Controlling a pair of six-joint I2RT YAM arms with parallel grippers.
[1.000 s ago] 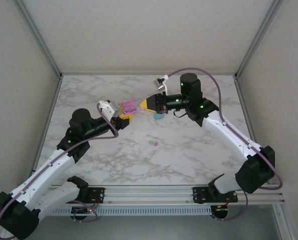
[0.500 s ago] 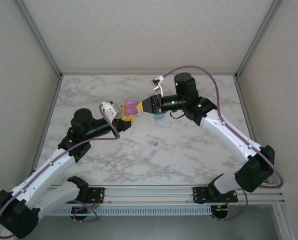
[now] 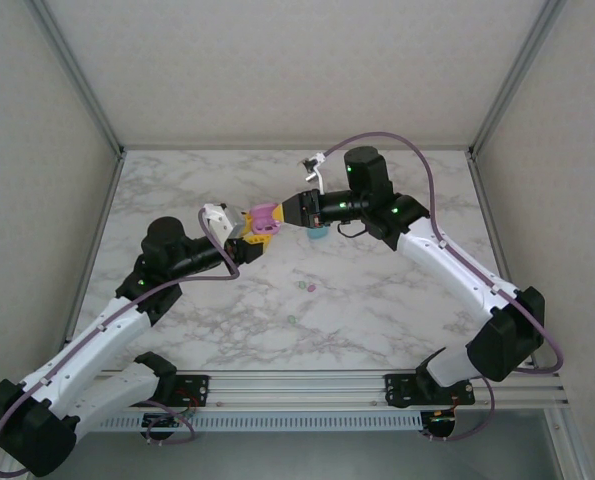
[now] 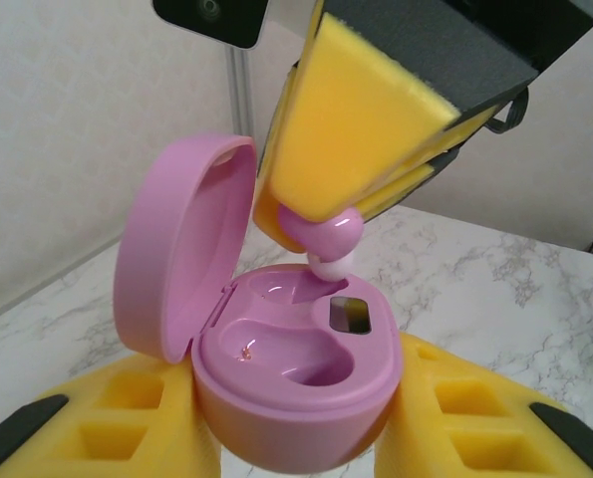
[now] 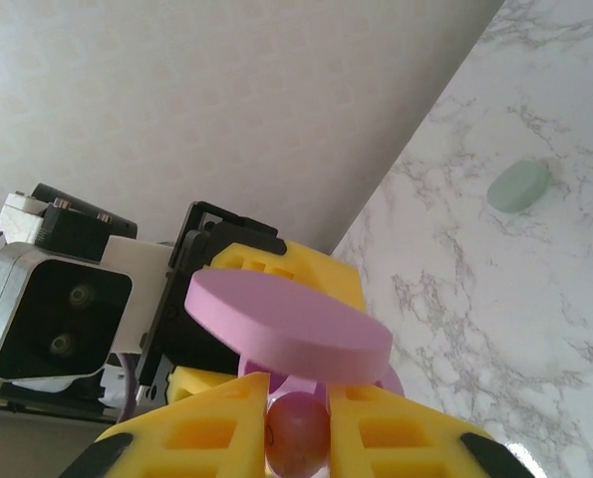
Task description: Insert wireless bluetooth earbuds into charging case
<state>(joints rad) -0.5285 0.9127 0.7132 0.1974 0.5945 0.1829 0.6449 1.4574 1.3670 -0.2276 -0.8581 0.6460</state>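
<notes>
Two tools meet above the middle of the bench. The right tool is clamped on a pink earbud. It pinches the bud at the very tips of its yellow pads, so the pale stem hangs free below. The stem points at the far socket of the pink charging case and sits just above it, not yet seated as far as I can tell. The left tool is clamped on that case from both sides. It holds the case off the bench with the sockets facing up and the lid hinged open to one side (out of the other tool's way). The near socket is empty. Raising the case to meet the bud probably spares the right arm a steep reach down. A few tiny buds lie loose on the bench below, and a pale green oval case rests farther off.
</notes>
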